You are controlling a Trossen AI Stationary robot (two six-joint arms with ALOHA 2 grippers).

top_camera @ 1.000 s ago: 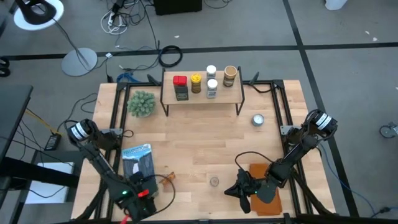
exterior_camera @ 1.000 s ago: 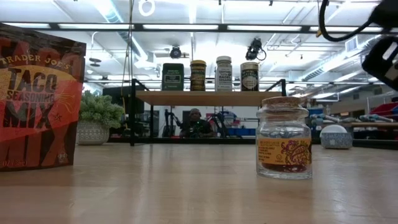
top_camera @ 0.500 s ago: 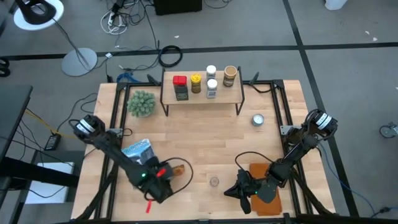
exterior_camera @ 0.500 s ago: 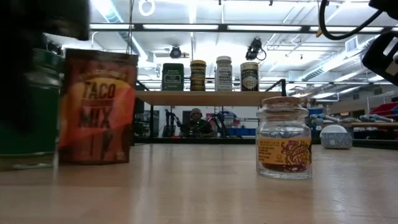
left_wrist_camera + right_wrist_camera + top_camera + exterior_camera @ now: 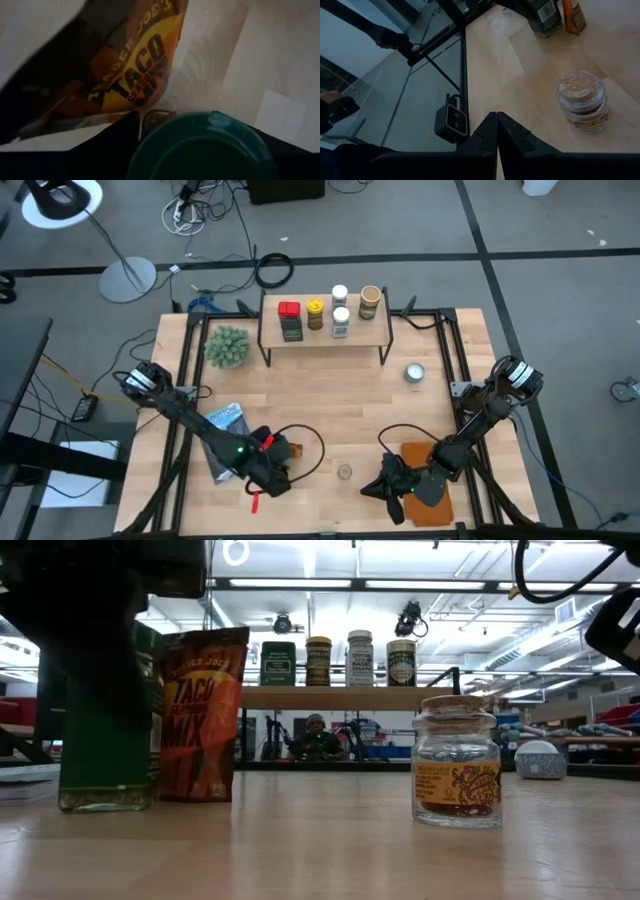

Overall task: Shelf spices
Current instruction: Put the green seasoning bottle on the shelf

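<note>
My left gripper (image 5: 268,472) is over the near middle of the table, part open, holding a green-lidded spice jar (image 5: 105,765). An orange taco seasoning packet (image 5: 200,715) stands upright right beside the jar. I cannot tell whether they touch. A small cork-topped glass jar (image 5: 457,775) stands on the table between the two grippers. My right gripper (image 5: 385,488) waits shut at the near right, touching nothing. The shelf (image 5: 325,335) stands at the far middle with several spice jars and tins (image 5: 316,313) on its top. My left gripper has the green jar between its two fingers at the top, around the green lid (image 5: 147,145). The fingers slant down from the table's left. The jar stays upright. Its base (image 5: 105,805) is at table level; I cannot tell whether it is clear.
A pale blue pouch (image 5: 224,423) lies flat under my left arm. A fuzzy green plant ball (image 5: 228,346) sits at the far left and a round silvery tin (image 5: 414,372) at the right. A brown flat piece (image 5: 432,502) lies under my right arm.
My left gripper has swung toward the table's right edge and a little toward the far edge, carrying the green jar upright. The taco packet has moved the same way ahead of the jar and turned partly edge-on to the low view, still upright.
</note>
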